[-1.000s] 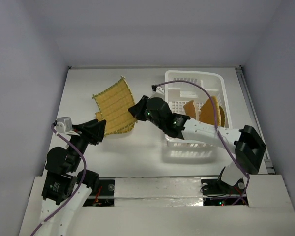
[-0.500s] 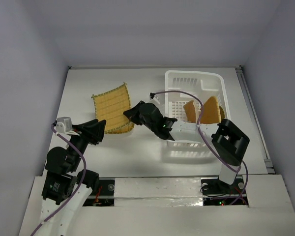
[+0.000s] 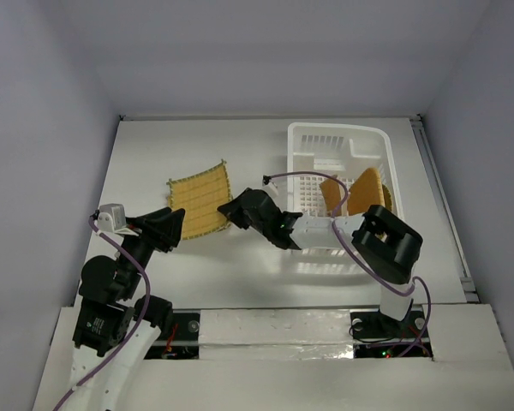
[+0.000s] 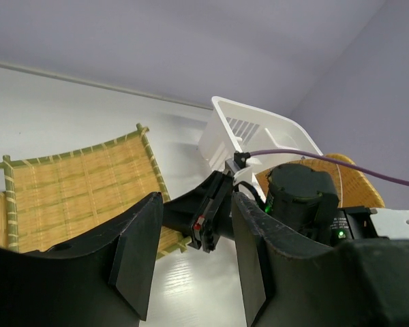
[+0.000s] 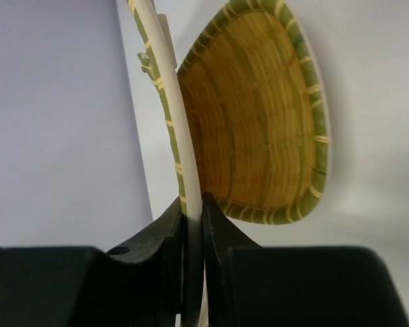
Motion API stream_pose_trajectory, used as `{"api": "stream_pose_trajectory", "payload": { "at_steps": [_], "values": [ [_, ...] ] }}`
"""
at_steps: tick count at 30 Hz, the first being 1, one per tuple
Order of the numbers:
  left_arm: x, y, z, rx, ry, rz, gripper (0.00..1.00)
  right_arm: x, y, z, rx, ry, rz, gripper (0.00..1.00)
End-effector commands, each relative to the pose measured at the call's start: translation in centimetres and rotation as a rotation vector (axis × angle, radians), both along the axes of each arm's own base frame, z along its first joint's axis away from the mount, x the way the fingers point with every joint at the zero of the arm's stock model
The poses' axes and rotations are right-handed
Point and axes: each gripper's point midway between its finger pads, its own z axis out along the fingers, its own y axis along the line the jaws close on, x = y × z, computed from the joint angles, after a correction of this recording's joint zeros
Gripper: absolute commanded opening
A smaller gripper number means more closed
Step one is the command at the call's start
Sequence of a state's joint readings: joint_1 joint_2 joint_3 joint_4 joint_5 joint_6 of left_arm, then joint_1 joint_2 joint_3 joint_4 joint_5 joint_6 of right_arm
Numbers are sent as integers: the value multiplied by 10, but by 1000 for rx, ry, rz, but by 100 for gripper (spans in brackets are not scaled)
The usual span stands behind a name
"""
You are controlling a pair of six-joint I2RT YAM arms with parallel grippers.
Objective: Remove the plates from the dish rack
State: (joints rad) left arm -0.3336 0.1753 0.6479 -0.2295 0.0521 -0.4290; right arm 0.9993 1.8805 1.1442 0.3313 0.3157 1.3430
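Our right gripper (image 5: 193,204) is pinched shut on the right edge of the square woven plate (image 3: 197,208), which is low over the tabletop's (image 3: 146,154) left half, above a rounded plate (image 5: 259,116). Our left gripper (image 3: 173,224) gapes empty just beside it. More plates (image 3: 364,193) stand in the dish rack (image 3: 338,130) to the right, nearer our right arm.
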Motion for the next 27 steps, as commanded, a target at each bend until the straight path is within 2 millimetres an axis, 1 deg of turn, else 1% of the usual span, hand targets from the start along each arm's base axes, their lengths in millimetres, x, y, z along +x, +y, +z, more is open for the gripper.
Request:
{"api": "stream_pose_trajectory", "payload": {
  "at_steps": [1, 5, 6, 8, 9, 11, 12, 14, 15, 16, 17, 18, 24, 26, 27],
  "values": [
    [-4, -1, 16, -22, -55, -14, 42, 9, 9, 44, 190, -59, -33, 18],
    [-4, -1, 16, -21, -57, -15, 42, 8, 7, 37, 169, -49, -36, 25],
    [-4, -1, 16, -22, -56, -15, 42, 7, 6, 32, 159, -42, -35, 31],
    [-4, -1, 16, -22, -56, -15, 42, 6, 6, 25, 145, -31, -30, 38],
    [-4, -1, 16, -22, -56, -15, 42, 5, 6, 21, 140, -26, -26, 45],
    [-5, -1, 17, -23, -58, -15, 42, 4, 7, 12, 116, -15, -15, 51],
    [-5, -1, 17, -23, -58, -15, 42, 2, 8, 8, 101, -14, -3, 58],
    [-5, -1, 16, -21, -58, -15, 42, 1, 10, 2, 71, -6, 14, 63],
    [-5, -1, 17, -24, -61, -17, 42, 1, 11, 0, 52, -11, 24, 71],
    [-5, -1, 18, -24, -62, -17, 42, 2, 12, 1, 43, -17, 28, 74],
    [-5, -1, 17, -22, -61, -17, 42, 1, 11, -3, 12, -10, 31, 77],
    [-5, -1, 18, -24, -62, -17, 42, 3, 10, -4, -17, -22, 32, 82],
    [-6, -1, 17, -22, -63, -18, 42, 11, 3, -12, -228, -47, 47, 98],
    [-6, -1, 18, -23, -64, -18, 42, 11, -4, -20, -302, -36, 47, 100],
    [-6, -2, 18, -24, -64, -20, 42, 15, -5, -17, -331, -58, 42, 100]
  ]
}}
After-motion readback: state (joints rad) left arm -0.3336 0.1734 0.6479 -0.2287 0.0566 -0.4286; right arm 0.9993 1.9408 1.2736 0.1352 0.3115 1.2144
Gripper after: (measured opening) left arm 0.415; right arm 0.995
